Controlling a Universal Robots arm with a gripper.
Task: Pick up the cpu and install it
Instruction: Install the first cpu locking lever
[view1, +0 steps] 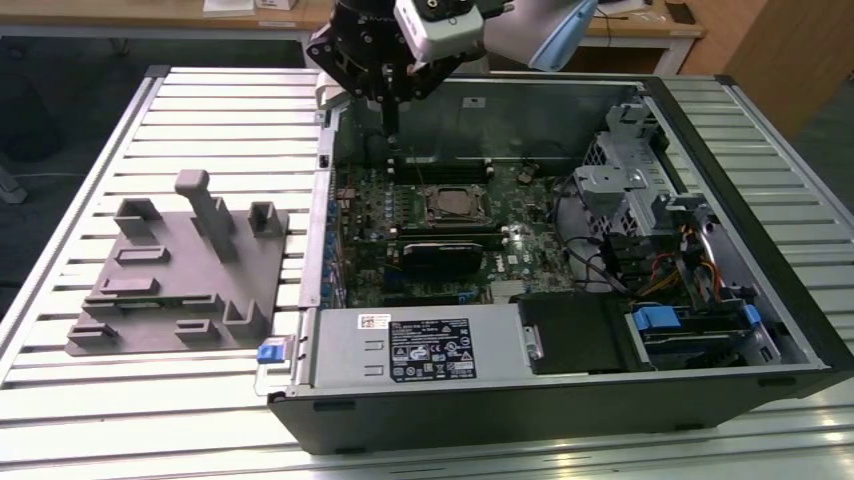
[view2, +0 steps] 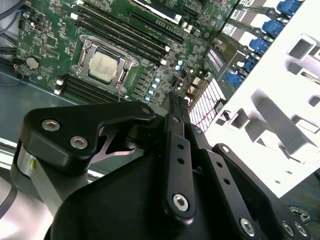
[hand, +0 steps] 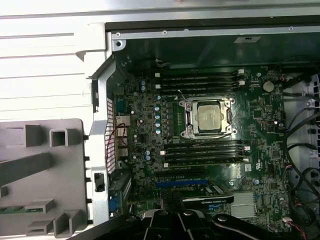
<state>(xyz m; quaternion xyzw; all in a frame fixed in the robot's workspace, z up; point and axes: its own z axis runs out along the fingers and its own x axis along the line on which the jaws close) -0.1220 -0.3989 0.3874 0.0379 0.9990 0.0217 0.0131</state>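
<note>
An open computer case (view1: 561, 400) lay on its side on the slatted tabletop (view1: 80, 440), its side panel off so that the motherboard (hand: 260, 135) faced upward and could be reached from above. The cpu (hand: 210, 116), a silvery square chip, sat inside the metal-framed socket (hand: 188, 118) near the middle of the board, seen in both wrist views and, smaller, in the exterior view; it appeared already seated there, flat and square to the frame, which suggests the placing part of the task was done, though whether the retaining frame was latched could not be told. Memory slots (hand: 205, 150) ran along both long sides of the socket. The pincer (view2: 176, 102) hung above the far wall of the case, on the exterior view's left of the socket and well apart from the cpu; its two dark fingers (view2: 172, 150) stood pressed together with nothing between them, so it was closed and empty. To the exterior view's left of the case, a grey parts fixture (view1: 174, 270) with upright posts and shallow pockets stood on the tabletop, evidently shaped to present components in fixed poses for picking; none of its pockets visibly held a chip.
</note>
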